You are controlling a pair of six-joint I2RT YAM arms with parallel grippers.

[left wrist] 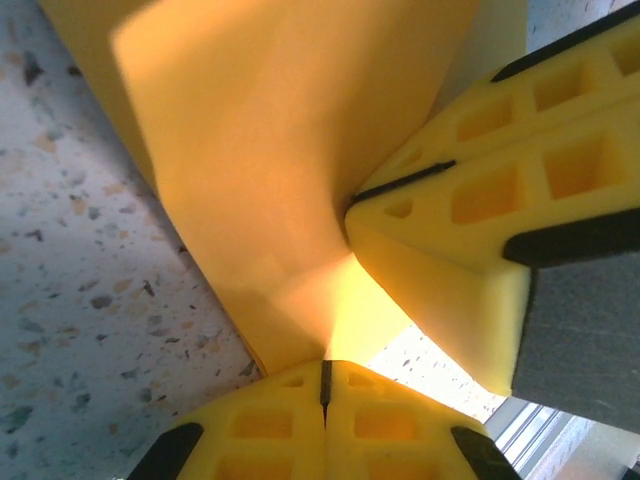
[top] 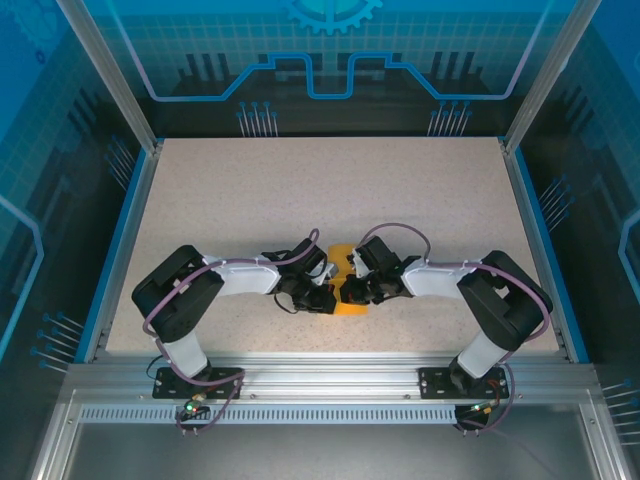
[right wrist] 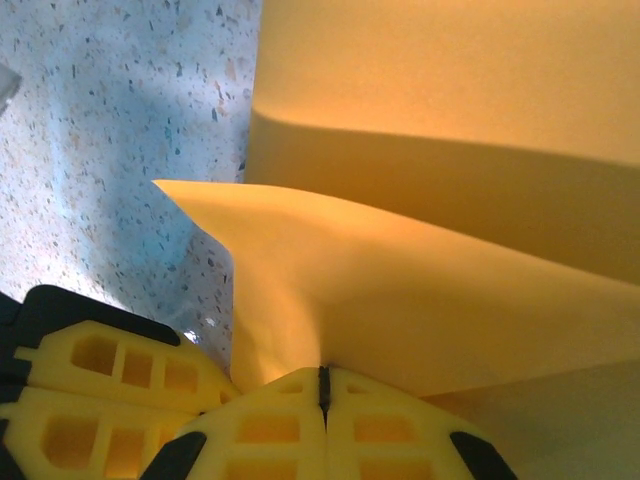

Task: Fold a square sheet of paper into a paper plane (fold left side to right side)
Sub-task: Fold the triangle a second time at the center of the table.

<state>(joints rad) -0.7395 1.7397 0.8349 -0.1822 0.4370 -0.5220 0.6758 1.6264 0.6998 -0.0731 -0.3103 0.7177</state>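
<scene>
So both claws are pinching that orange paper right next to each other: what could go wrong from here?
1. The left claw and the right claw are both shut on the thin orange paper, close together. Pulling in different directions could tear it.
2. The paper bulges and curves up off the table instead of lying flat, so a crease pressed now might land crooked.
3. The claws sit almost against each other and might bump.
</scene>
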